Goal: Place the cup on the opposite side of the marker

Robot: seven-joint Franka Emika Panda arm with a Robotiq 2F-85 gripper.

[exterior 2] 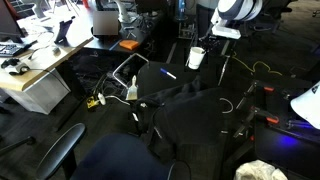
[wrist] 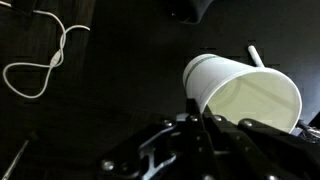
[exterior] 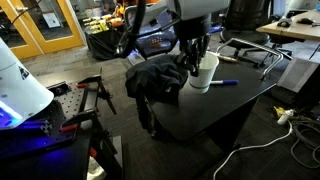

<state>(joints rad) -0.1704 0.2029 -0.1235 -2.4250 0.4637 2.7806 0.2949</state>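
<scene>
- The robot's dark metal gripper [exterior: 197, 65] has its fingers pinched on the rim of the plain white disposable cup [exterior: 207, 76].
- A slim dark blue marker [exterior: 226, 83] lies just beside it on the black table [exterior: 245, 100].

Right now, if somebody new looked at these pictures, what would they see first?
Probably the white cup, bright against the black table, tilted with the gripper seemingly pinching its rim. Next, the blue marker lying just beside the cup, and the dark cloth heaped on the cup's other side.
</scene>
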